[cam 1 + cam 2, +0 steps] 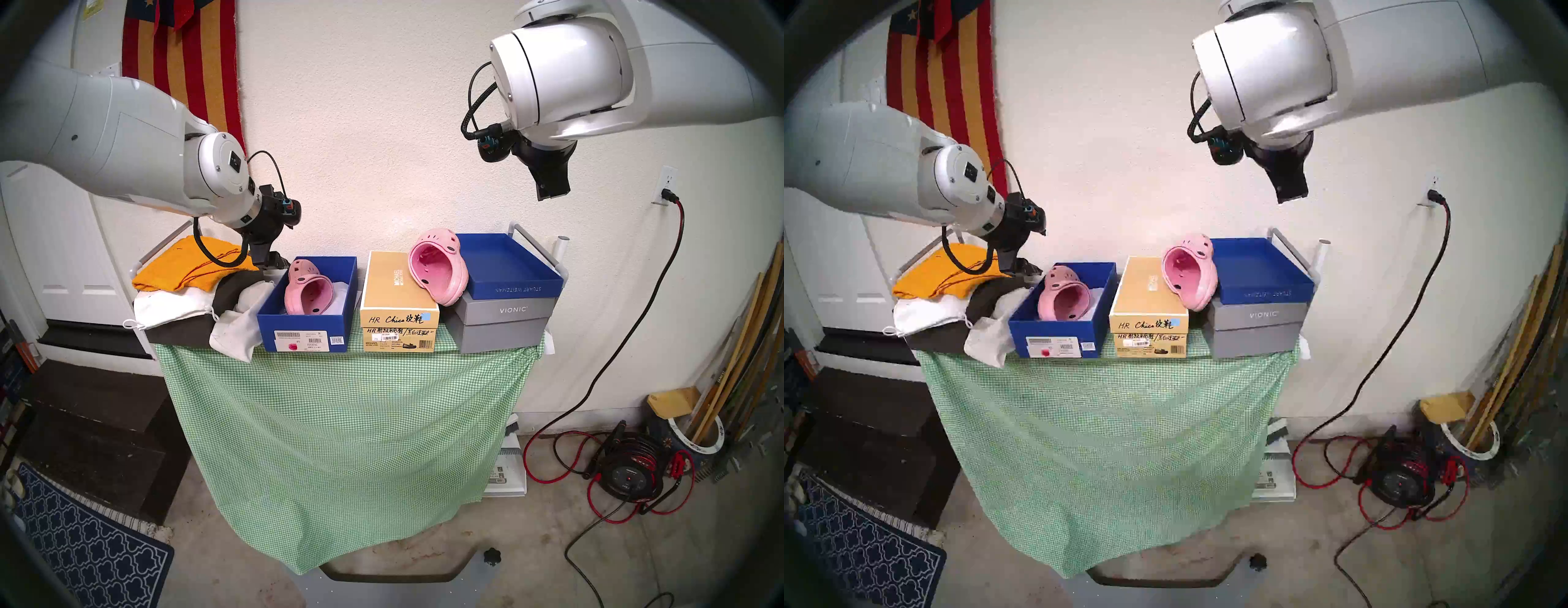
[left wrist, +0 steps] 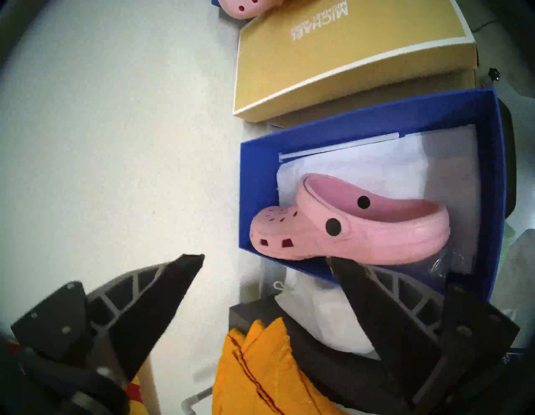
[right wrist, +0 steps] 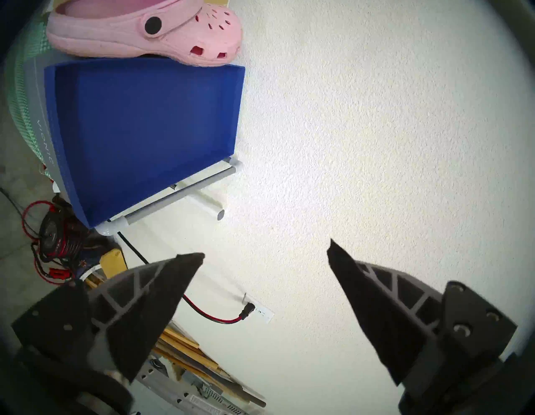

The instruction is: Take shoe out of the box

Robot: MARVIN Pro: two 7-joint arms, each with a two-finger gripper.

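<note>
Jaws of both grippers stand spread and empty. One pink clog [image 1: 306, 294] lies in the blue shoebox [image 1: 306, 335], not yet grasped; its mate [image 1: 439, 272] rests outside, on the tan box [image 1: 392, 288].

Deep royal-blue cardboard shoebox [image 1: 1062, 322] on green-checked desk [image 1: 1106, 424], pink rubber clog [image 1: 1064, 298] inside, second pink clog [image 1: 1189, 271] atop tan handwritten box [image 1: 1149, 316], left pincer [image 1: 1021, 265] beside shoebox

Legible text — grey box [image 1: 505, 316], 3 o'clock: "VIONIC". Blue lid [image 1: 515, 290] atop it: "STUART WEITZMAN", inverted. Tan box [image 1: 399, 316], centre: "MICHAEL" on lid, handwritten "HR Chico" — end face.
</note>
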